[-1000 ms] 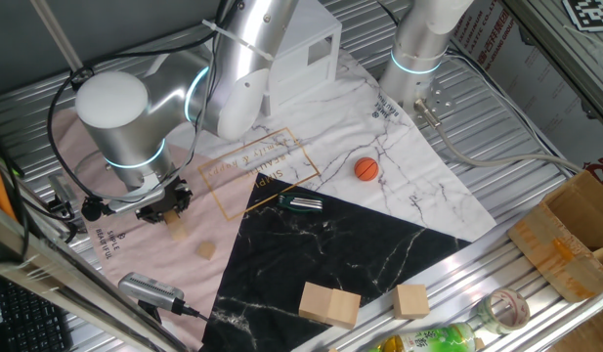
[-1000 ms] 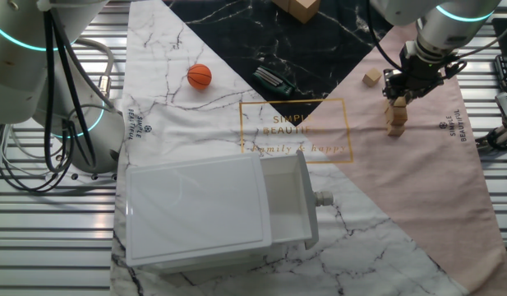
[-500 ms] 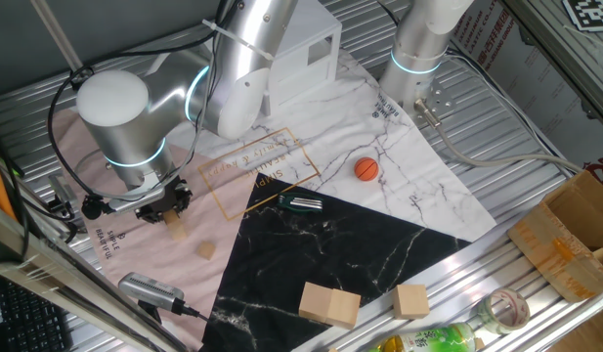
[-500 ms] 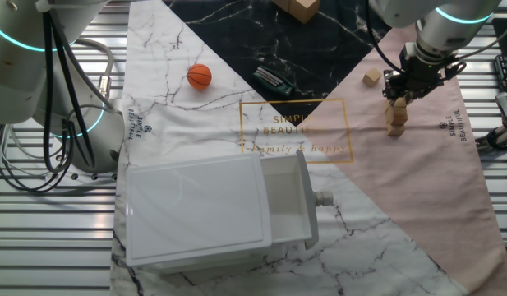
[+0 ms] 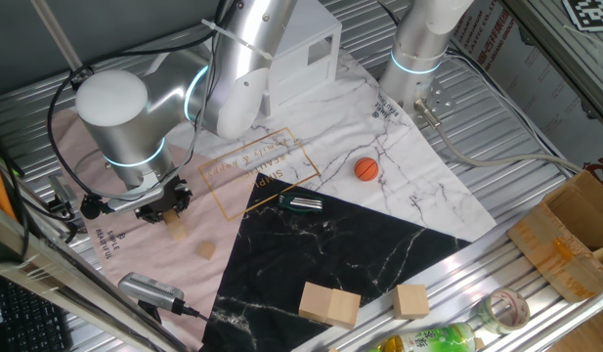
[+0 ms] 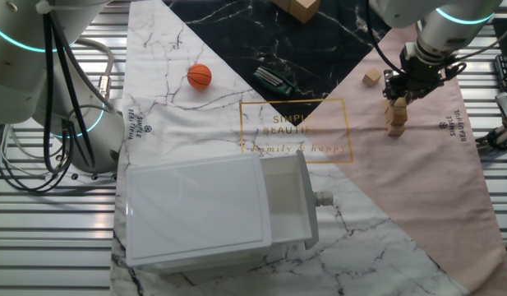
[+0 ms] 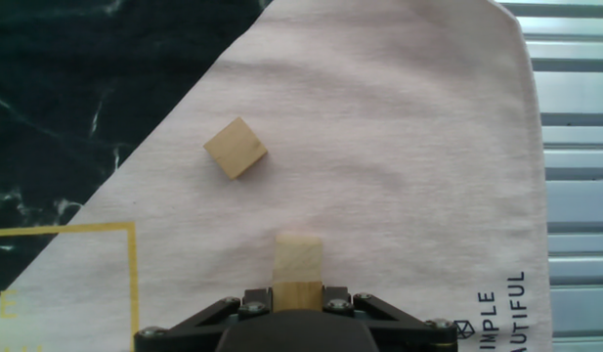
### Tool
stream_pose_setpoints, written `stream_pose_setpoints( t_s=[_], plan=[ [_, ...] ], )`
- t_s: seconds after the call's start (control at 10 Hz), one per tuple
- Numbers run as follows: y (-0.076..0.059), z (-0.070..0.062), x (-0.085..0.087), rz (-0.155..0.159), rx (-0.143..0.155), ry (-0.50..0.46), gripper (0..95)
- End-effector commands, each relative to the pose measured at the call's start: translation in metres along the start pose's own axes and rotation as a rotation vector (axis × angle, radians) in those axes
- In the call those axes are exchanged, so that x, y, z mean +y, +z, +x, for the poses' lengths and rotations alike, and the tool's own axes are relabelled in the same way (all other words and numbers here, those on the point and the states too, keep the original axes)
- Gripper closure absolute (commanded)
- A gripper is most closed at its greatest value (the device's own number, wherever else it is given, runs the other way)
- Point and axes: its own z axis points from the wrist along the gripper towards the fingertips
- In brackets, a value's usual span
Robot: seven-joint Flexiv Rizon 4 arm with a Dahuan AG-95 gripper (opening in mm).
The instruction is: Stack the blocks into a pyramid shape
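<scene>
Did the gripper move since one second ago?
No. The gripper sits at the same spot over the block stack, judged against the loose cube.

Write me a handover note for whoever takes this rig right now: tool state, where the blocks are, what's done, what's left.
Tool: over the pink cloth, down at the stack, with a block between its fingers in the hand view. I cannot tell whether it grips or has let go.
Blocks: a small stack under the tool; the arm hides part of it, so the count is unclear. One loose block lies on the pink cloth nearby, apart from the stack.
Done: stacking has begun.
Left: confirm the top block sits square, then fetch the loose block. No finished pyramid shows yet.
</scene>
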Motion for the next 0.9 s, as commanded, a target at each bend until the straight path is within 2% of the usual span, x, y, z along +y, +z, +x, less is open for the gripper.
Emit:
stream_pose_setpoints(
  t_s=[0.1,0.5,0.6,0.7,0.8,0.9],
  plan=[
    [0.0,0.0003,0.0002,-0.001,0.0,-0.001,95.0],
    [0.0,0.0003,0.0002,0.0,0.0,-0.007,95.0],
    [0.0,0.0003,0.0002,0.0,0.001,-0.012,76.0],
    [0.0,0.0003,0.0002,0.0,0.001,-0.014,76.0],
    [0.0,0.0003,0.0002,-0.001,0.002,-0.015,57.0],
    [0.0,0.0003,0.0002,-0.002,0.0,-0.014,57.0]
  ],
)
